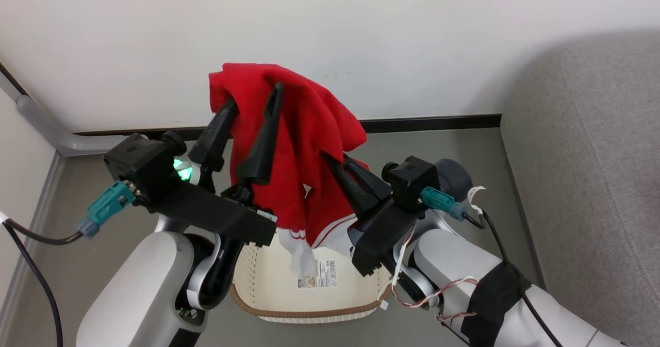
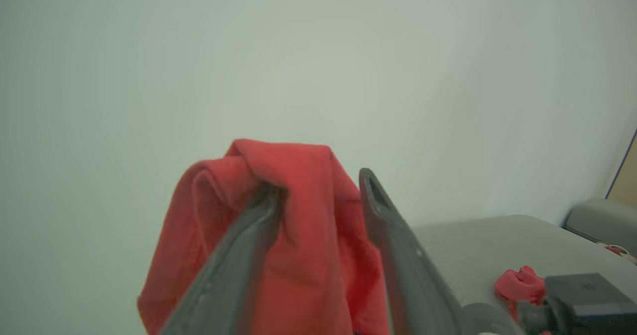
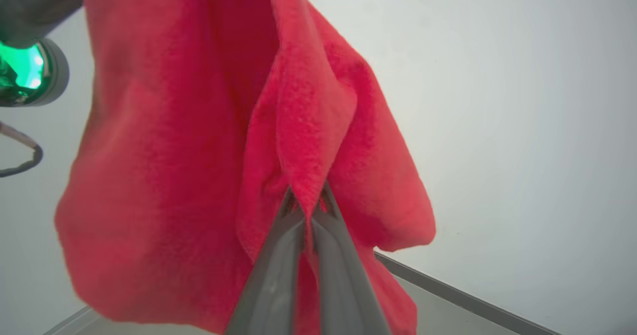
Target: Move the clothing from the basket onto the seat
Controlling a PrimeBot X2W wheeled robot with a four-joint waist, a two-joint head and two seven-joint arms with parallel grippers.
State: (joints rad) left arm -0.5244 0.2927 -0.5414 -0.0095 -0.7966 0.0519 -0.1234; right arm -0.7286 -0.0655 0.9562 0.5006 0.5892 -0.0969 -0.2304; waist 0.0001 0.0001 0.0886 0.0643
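Clothing (image 1: 299,130), fuzzy red folds, hangs above perforated cream oval basket (image 1: 258,281).

**Corner of a room furnished as a domestic living space**

A large grey fabric seat (image 1: 593,156) with rounded edges occupies the right side. It is the kind of upholstered sofa found in a home. Near it, on a smooth grey floor (image 1: 464,141), stands an oval cream basket (image 1: 268,280) with a brown woven-look rim, a household laundry item. Red clothing (image 1: 304,115) with white trim hangs above it. The plain white wall (image 1: 412,27) meets the floor at a dark skirting strip (image 1: 438,122). A grey pipe (image 1: 38,120) runs down the left wall into the corner. Sofa and laundry indicate a home, though the plain finishes would equally suit a test room furnished as one.
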